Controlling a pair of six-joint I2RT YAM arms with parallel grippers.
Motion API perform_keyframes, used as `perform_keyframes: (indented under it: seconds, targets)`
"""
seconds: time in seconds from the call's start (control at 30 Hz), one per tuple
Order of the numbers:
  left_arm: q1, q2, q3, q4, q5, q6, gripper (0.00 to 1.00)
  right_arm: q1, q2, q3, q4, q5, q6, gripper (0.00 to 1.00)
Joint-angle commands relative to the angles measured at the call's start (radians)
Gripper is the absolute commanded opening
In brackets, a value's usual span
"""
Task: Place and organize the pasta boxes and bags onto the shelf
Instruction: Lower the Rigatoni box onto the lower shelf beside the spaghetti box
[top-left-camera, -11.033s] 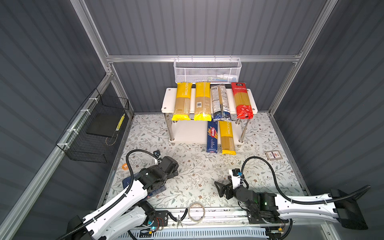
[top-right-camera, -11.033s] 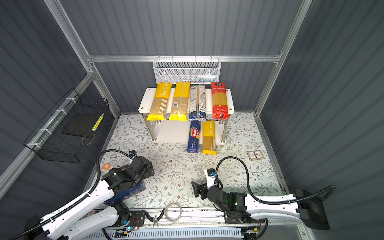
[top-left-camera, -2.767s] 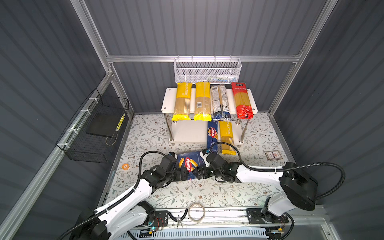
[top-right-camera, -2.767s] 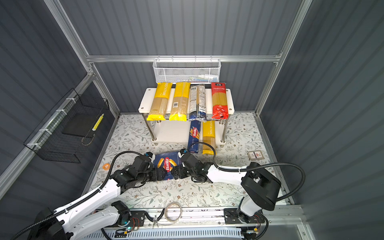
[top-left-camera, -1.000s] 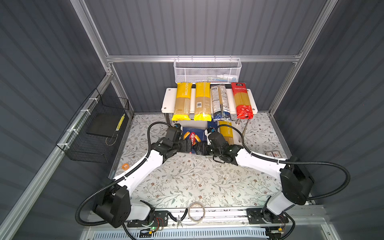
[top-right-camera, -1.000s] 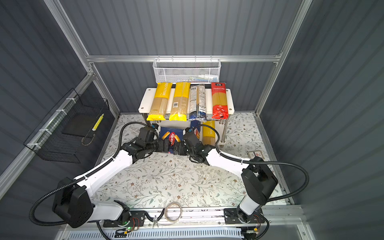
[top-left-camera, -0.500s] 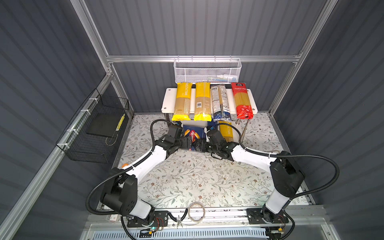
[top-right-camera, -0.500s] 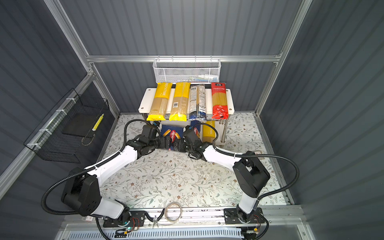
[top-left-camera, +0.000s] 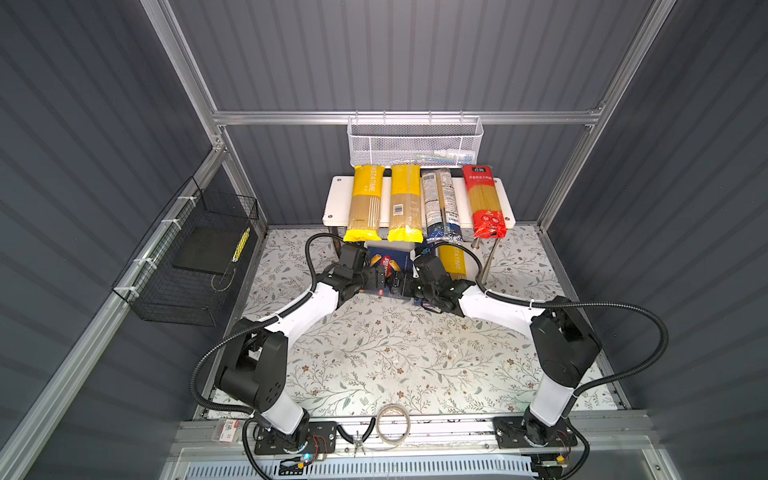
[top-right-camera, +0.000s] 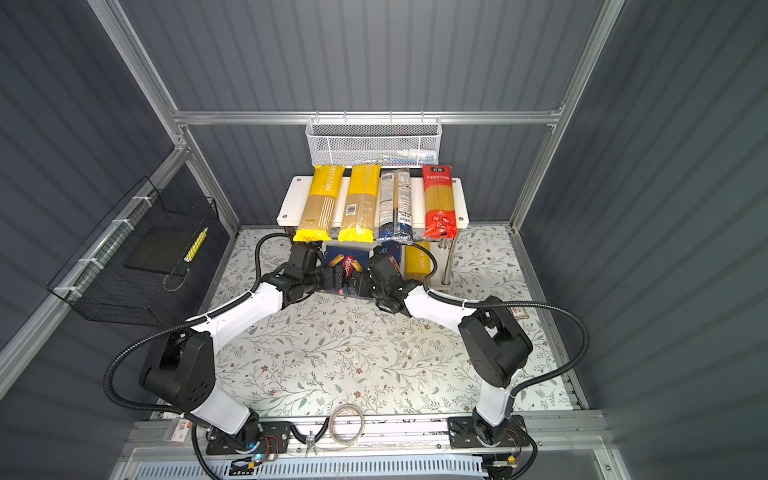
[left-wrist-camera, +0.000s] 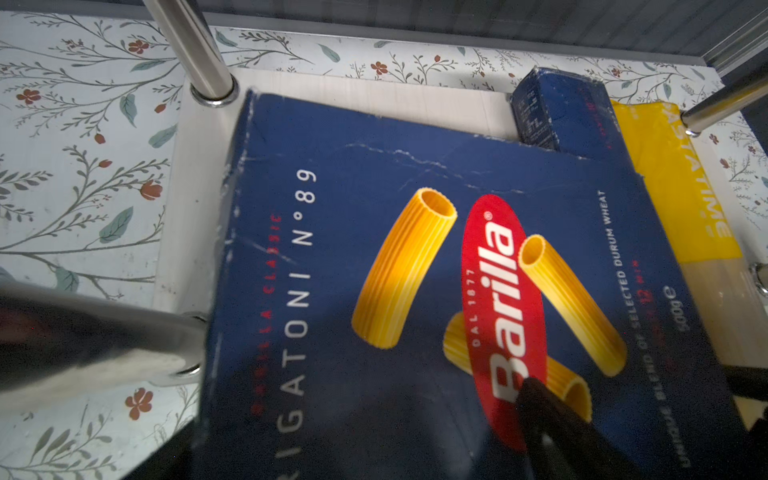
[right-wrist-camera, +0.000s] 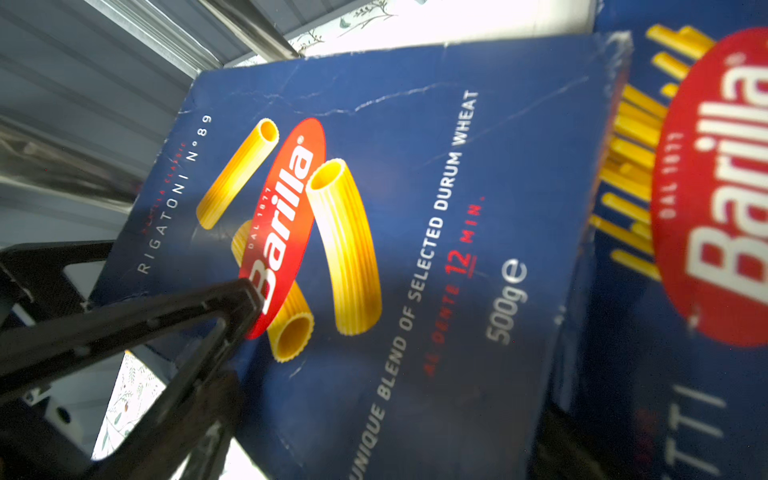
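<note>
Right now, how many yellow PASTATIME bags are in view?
3. The leftmost bag and the next bag lie on the left of the shelf's top board; the third bag is on the lower board, right of the spaghetti box. That tier is partly covered; more may be hidden.

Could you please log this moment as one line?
rigatoni box: tilted, partly on shelf lower tier | left gripper: clamped on box | right gripper: open beside box | spaghetti box: alongside

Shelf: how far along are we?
Done: four bags on the shelf, top tier; spaghetti box and yellow bag on the lower tier. In hand: rigatoni box, partly on the lower tier, left gripper clamped on it, right gripper alongside. Left: seat it, release.
</note>
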Motion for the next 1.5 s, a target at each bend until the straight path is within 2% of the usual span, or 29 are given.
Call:
perform_keyframes:
  seconds: [0.0, 0.47, 0.8, 1.03, 1.2, 1.47]
  targets:
    - [-0.031, 0.034, 0.053, 0.047, 0.091, 0.054, 1.00, 0.028, -0.010, 0.082, 0.215, -0.110, -0.016, 0.99]
    - [-0.014, 0.104, 0.097, -0.005, 0.054, 0.079, 1.00, 0.013, -0.004, 0.091, 0.195, -0.109, -0.022, 0.99]
    - [-0.014, 0.050, 0.093, -0.070, -0.038, 0.124, 1.00, 0.014, -0.034, 0.078, 0.133, -0.066, -0.054, 0.99]
    - [-0.014, 0.032, 0.076, -0.087, -0.088, 0.141, 1.00, 0.016, -0.096, 0.020, 0.108, 0.008, -0.078, 0.99]
    - [-0.012, 0.018, 0.059, -0.098, -0.086, 0.150, 1.00, 0.018, -0.111, -0.010, 0.106, 0.002, -0.070, 0.99]
    - [-0.012, -0.046, 0.024, -0.108, -0.146, 0.154, 1.00, 0.031, -0.203, -0.101, 0.094, 0.008, -0.081, 0.99]
